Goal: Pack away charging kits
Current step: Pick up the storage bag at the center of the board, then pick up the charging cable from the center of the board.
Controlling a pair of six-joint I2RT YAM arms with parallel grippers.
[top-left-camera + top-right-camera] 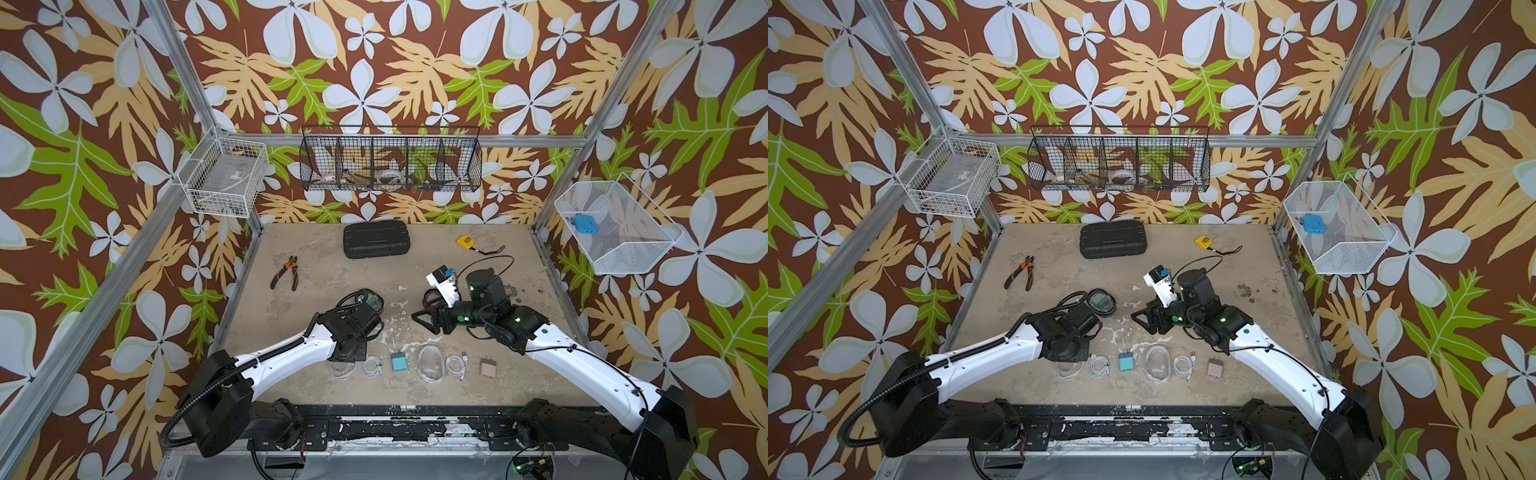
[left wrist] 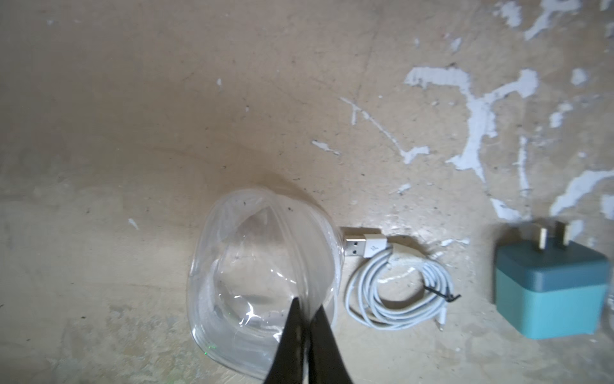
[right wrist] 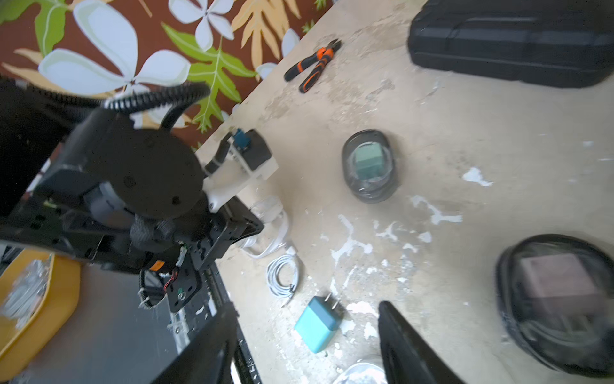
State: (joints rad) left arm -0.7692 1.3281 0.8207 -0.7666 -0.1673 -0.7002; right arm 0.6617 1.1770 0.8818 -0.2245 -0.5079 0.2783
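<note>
Though I hunted for brands, no writing is readable: the face of the small yellow tape measure (image 1: 465, 242), at 1 o'clock on the scuffed beige tabletop (image 1: 324, 266), is too tiny.

The left wrist view gives what both top views hide under the arm. The left gripper (image 2: 305, 311) has its fingers pressed together, pinching the wall of a clear soft oval case (image 2: 252, 262) at 7 o'clock. Just beside it lie a coiled white USB cable (image 2: 395, 289) and a teal cube wall plug (image 2: 551, 292).

Further along the 6 o'clock edge are a second clear oval case (image 1: 430, 363), another white coil (image 1: 456, 366) and a dusty-pink cube plug (image 1: 487, 368).

The right gripper (image 1: 424, 316) hangs near the centre, jaws apart, holding nothing.

The right wrist view shows a black-rimmed oval case (image 3: 372, 196) with a teal block (image 3: 367, 161) inside. There's also a second black-rimmed case (image 3: 503, 292) with a pink block (image 3: 558, 286) inside. The right arm half covers that one in the top views.

A big black ribbed hard case (image 1: 376, 239) sits at 12, and orange-and-black pliers (image 1: 286, 272) at 10.
</note>
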